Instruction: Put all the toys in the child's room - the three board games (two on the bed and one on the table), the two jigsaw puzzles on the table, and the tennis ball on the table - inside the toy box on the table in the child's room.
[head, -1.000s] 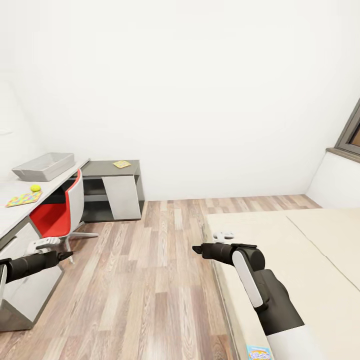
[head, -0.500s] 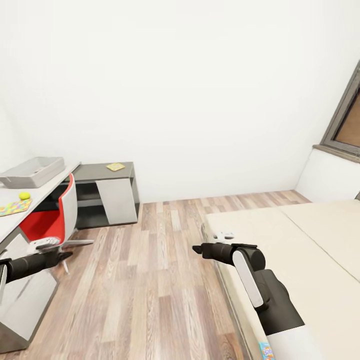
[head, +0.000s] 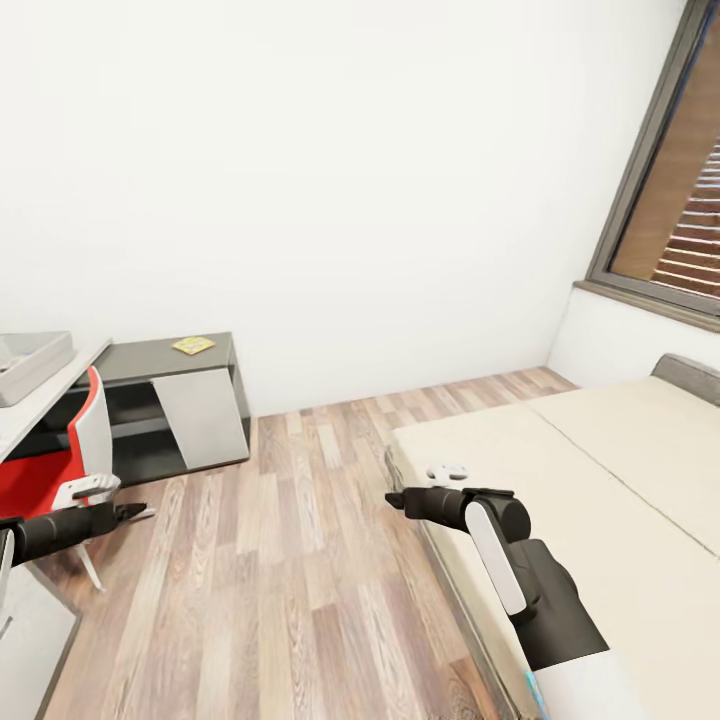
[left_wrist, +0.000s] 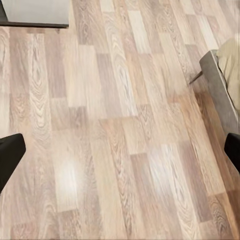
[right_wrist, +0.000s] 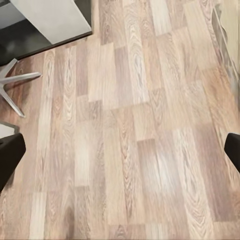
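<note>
Robot was mid-transit in the white-walled child's room, nothing in hand. Left gripper (head: 135, 510) was out over the wood-plank floor (head: 290, 560), near left; its wrist view had the fingers at the frame edges, wide apart, bare planks between, so jaws released and empty. Right gripper (head: 393, 496) was over the floor just beside the bed's near edge; same in its wrist view, jaws released, empty.

Low beige two-section bed (head: 600, 480) sat right, mattress nearly bare where visible. A light blue printed sliver (head: 533, 695) at the bottom edge, beside the right arm, was probably a board game, too cropped to be sure. The other bed game wasn't identifiable.

Shallow grey toy box (head: 30, 362) sat far left on the white-topped counter (head: 40, 405), cut by the frame. Red-and-white swivel chair (head: 70, 465) was parked in front of it. Dark grey side cabinet (head: 175, 395) with a small yellow item (head: 193, 345) on top isn't the target.

Step in hand, my read: facing the bed for a pickup. Do it well by bringing the near mattress into the head view first, stopping square to the bed edge, then coming down on the box's long edges with jaws wide.
</note>
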